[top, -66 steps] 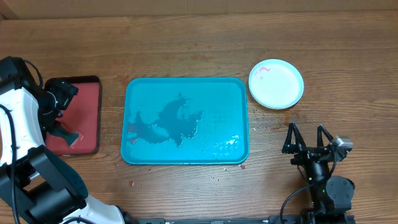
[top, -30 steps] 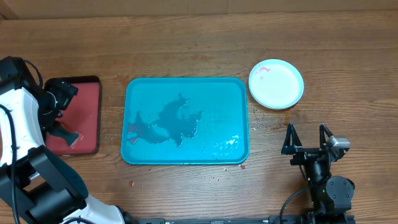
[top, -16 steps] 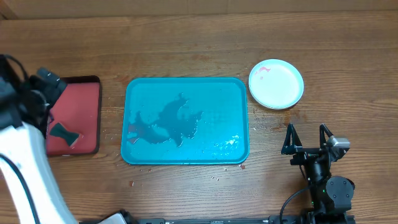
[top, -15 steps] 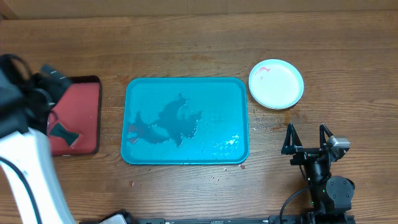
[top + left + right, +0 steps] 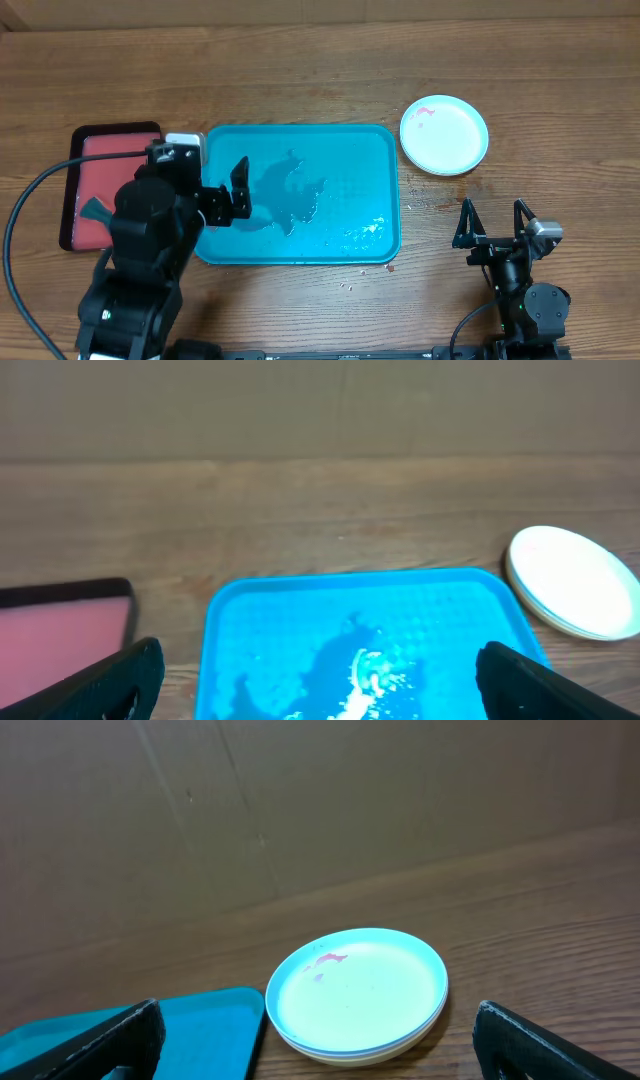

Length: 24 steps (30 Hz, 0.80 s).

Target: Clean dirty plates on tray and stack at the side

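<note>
The left tool (image 5: 228, 192) is spread wide and empty above the left part of the tray (image 5: 350, 160), whose teal floor carries a dark wet patch and some glistening droplets. A pink-red tray (image 5: 110, 165) lies just beside it on the left. The right tool (image 5: 492, 220) is likewise released and holds nothing, low over the front right of the wooden tabletop (image 5: 300, 70). The plates (image 5: 444, 135) sit stacked on the tabletop just off the tray's far right corner, the top one blue-rimmed with a small red smear near its far-left edge.
</note>
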Each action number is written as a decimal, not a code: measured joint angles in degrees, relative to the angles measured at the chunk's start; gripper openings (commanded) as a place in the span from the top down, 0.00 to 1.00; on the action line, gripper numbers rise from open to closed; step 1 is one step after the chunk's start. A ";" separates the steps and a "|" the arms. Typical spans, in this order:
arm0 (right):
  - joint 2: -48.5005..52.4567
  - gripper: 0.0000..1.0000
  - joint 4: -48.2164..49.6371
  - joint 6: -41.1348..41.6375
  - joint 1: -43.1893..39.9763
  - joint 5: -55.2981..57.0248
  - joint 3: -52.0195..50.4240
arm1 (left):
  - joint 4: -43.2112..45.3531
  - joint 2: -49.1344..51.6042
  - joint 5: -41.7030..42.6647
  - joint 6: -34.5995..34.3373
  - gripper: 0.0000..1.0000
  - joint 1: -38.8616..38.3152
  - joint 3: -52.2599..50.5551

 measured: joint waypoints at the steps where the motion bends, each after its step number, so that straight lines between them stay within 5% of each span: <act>1: 0.00 0.00 0.02 0.00 0.00 -0.07 0.00 | 0.04 -0.42 -0.35 0.46 0.00 0.15 -0.22; 13: 0.00 0.00 0.02 0.00 0.00 -0.02 0.00 | 10.23 -16.46 4.46 1.81 0.00 13.46 -21.62; 24: 0.00 0.00 0.02 0.00 0.00 -0.02 0.00 | 20.44 -36.28 4.20 1.81 0.00 14.01 -38.03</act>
